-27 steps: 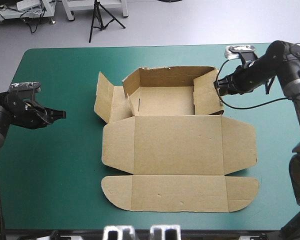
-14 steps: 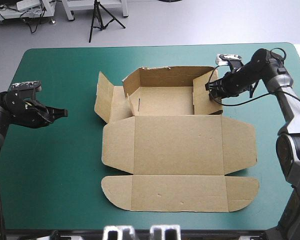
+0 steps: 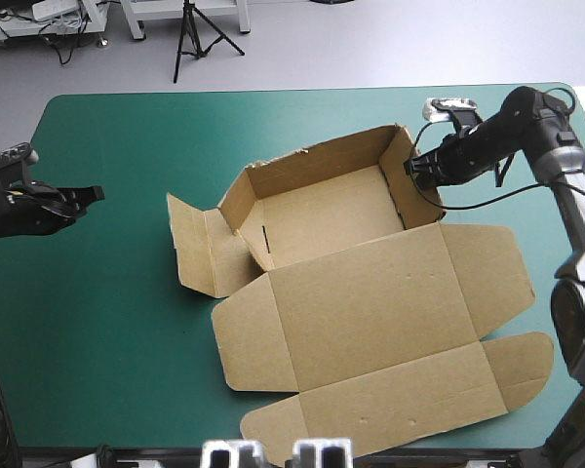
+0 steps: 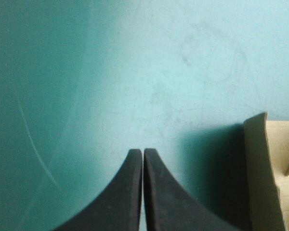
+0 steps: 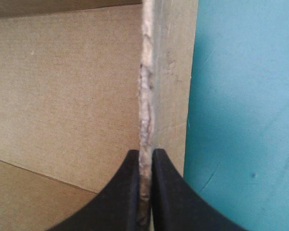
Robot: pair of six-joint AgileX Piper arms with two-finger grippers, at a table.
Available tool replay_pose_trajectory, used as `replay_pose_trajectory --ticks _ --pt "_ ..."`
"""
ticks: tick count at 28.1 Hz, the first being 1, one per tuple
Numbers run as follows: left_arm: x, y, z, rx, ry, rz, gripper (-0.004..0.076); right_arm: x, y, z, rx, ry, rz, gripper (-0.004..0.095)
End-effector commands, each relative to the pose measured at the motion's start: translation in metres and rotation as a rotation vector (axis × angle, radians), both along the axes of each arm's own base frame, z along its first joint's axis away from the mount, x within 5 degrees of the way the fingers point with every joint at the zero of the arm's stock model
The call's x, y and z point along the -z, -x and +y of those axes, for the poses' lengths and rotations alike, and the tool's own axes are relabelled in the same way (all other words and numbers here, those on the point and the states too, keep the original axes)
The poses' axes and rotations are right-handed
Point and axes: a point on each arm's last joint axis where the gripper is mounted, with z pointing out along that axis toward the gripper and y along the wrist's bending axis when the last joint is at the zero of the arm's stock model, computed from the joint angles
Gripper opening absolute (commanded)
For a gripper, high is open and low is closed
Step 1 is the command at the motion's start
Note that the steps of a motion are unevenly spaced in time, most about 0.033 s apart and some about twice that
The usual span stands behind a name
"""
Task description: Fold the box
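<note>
Box: brown, mid-table, askew; far & R walls up, lid flat.
Right gripper: pinched on R wall's rim.
Left gripper: clenched, empty, well apart from box.
Risk: we judge a one-sided pull could spin box or tear rim.

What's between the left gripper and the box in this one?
Only bare teal-green cover, as the high view shows; the left gripper sits apart from the box.
</note>
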Motion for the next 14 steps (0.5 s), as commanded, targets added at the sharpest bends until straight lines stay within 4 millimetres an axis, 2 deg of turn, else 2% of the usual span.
replay_pose_trajectory --ticks 1,9,14 --pt "-0.026 0.007 0.014 -0.018 0.109 -0.145 -0.0005 -0.084 0.048 0.002 -0.027 -0.061 -0.240 -0.0015" --pt "-0.033 0.008 0.014 0.056 0.203 -0.232 -0.0005 -0.168 0.117 0.000 -0.051 -0.101 -0.495 -0.0015" --pt "-0.028 0.000 0.014 0.084 0.247 -0.246 -0.0005 -0.218 0.164 -0.002 -0.048 -0.136 -0.650 -0.0017"
